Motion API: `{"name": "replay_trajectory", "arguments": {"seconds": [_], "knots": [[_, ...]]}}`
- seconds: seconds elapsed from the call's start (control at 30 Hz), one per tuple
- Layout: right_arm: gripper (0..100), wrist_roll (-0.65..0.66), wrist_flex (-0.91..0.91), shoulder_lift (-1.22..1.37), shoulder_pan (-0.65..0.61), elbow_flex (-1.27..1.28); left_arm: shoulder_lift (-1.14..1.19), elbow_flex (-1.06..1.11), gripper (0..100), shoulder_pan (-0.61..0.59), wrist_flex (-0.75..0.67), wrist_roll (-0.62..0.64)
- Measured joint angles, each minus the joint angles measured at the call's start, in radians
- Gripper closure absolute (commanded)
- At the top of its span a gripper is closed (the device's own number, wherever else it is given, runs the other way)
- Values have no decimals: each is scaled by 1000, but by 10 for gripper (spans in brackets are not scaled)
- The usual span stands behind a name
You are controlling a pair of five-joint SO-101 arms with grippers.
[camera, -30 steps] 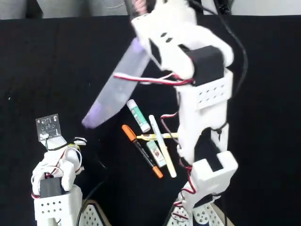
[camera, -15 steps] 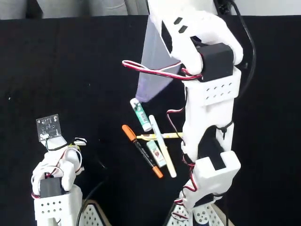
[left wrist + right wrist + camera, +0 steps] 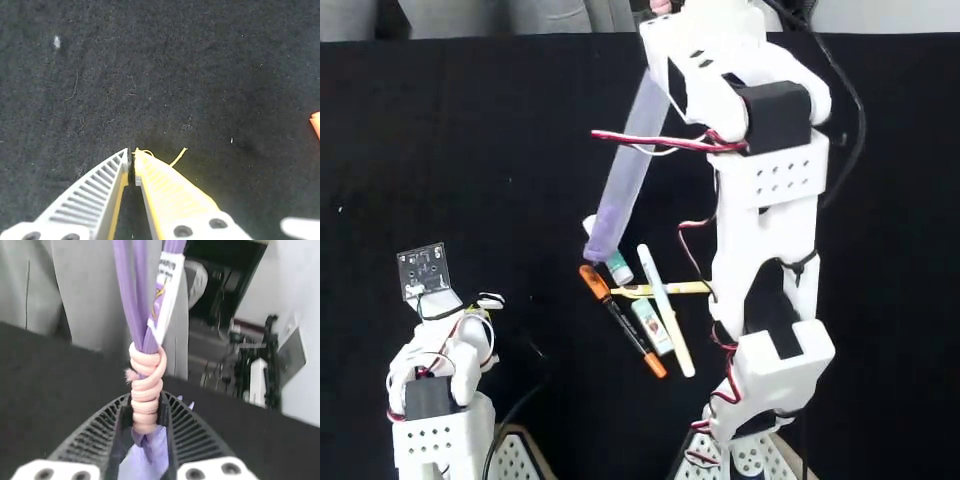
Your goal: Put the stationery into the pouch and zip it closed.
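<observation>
My right gripper (image 3: 146, 415) is shut on the pink coiled cord (image 3: 146, 390) of the purple pouch (image 3: 142, 295). In the high view the pouch (image 3: 625, 170) hangs slantwise from the raised right arm (image 3: 760, 150), and its lower end covers part of the glue stick (image 3: 618, 267). Below lie an orange-capped marker (image 3: 625, 327), a white pen (image 3: 666, 312), a yellow pen (image 3: 658, 290) and a small green tube (image 3: 651, 326). My left gripper (image 3: 132, 157) is shut on nothing, low over the black cloth. The left arm (image 3: 438, 360) sits at the near left.
Black cloth (image 3: 470, 150) covers the table. The marker's orange cap (image 3: 316, 124) shows at the edge of the left wrist view. Grey curtains and room clutter stand behind the table's far edge (image 3: 45, 335).
The pouch has swung from a wide slant to the left into a steeper hang, and its lower end now reaches the glue stick. The right arm shifted slightly right. The left arm stayed still.
</observation>
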Motion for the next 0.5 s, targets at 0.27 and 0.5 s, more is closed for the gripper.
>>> {"name": "replay_trajectory", "arguments": {"seconds": [0.27, 0.5], "knots": [[988, -2, -219, 18, 32, -32, 0, 0, 970, 0, 0, 0], [988, -2, -442, 183, 112, -31, 0, 0, 970, 0, 0, 0]]}}
